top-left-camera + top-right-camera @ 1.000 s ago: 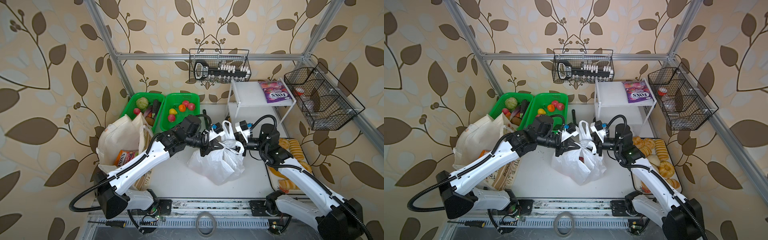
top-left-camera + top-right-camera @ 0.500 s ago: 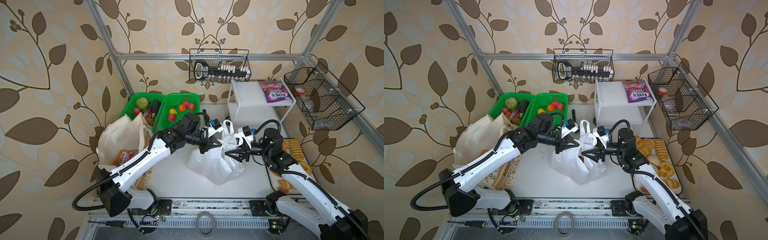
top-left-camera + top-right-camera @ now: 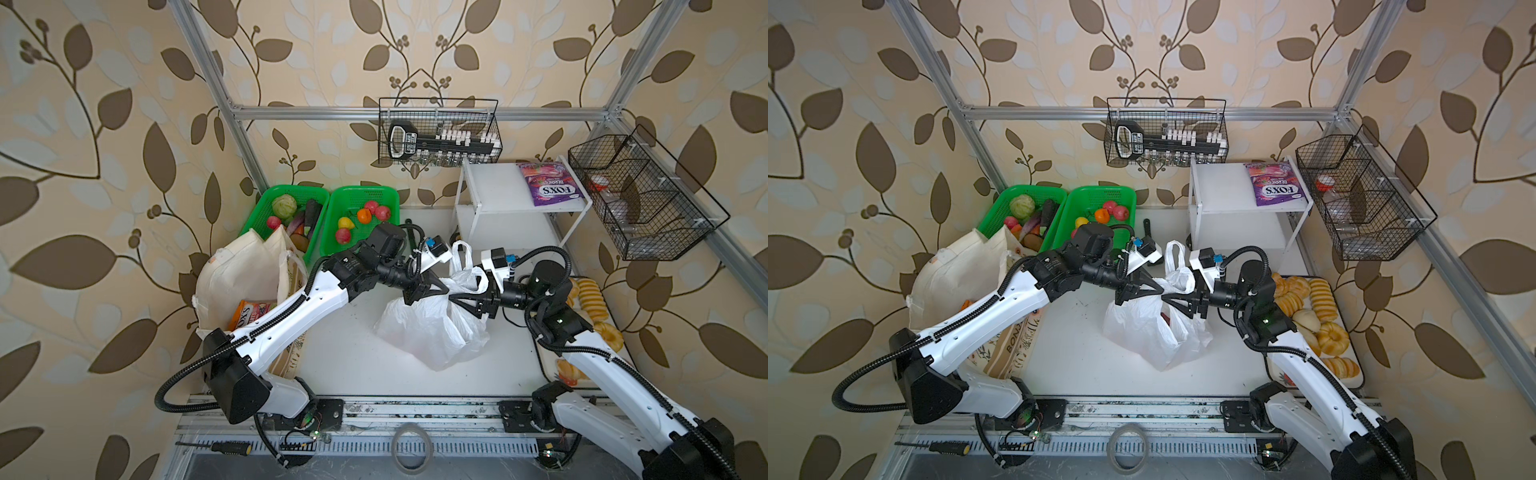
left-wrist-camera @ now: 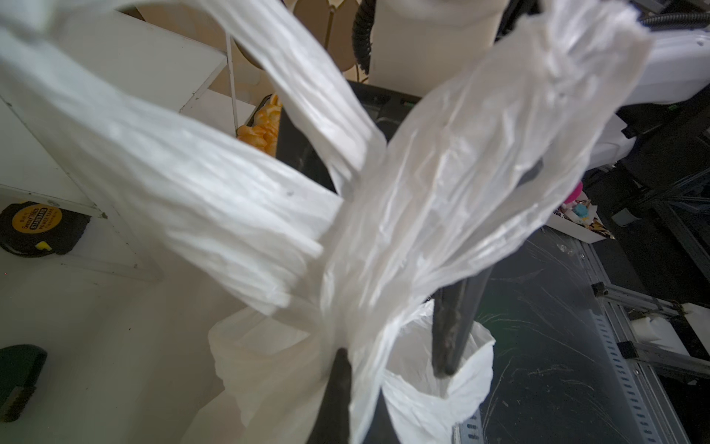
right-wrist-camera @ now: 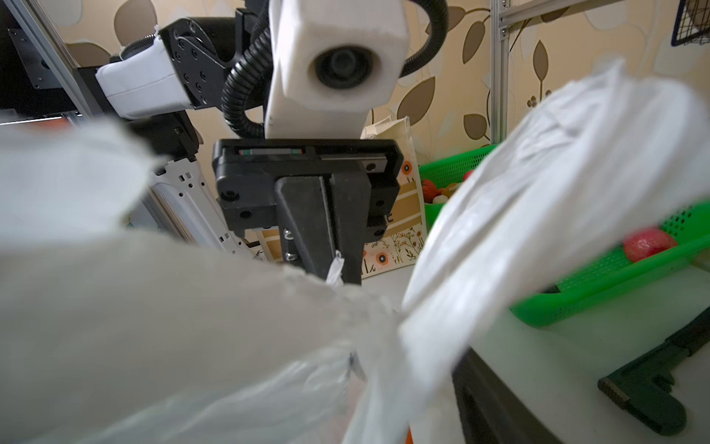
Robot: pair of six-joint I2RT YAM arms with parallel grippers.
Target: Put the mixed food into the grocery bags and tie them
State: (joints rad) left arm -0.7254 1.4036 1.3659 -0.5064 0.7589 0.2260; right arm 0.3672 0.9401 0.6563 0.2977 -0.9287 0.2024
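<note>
Bags, two: crinkly white plastic bag [image 3: 432, 332] centre frame, cream cloth tote [image 3: 237, 270] at left edge. Left pincer [image 3: 444, 286] clamped on the plastic bag's handle; right pincer [image 3: 455, 297] jaws apart. Five toy fruits [image 3: 364, 215] lie in one green mesh basket [image 3: 365, 190]. Bare white tabletop [image 3: 345, 353] between bags.

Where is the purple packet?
In both top views the purple packet lies on the white shelf at the back right, beside the wire basket on the right wall.

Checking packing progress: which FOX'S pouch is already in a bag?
The orange FOX'S pouch, in the mouth of the cream tote; the purple FOX'S pouch lies unbagged on the white shelf.
</note>
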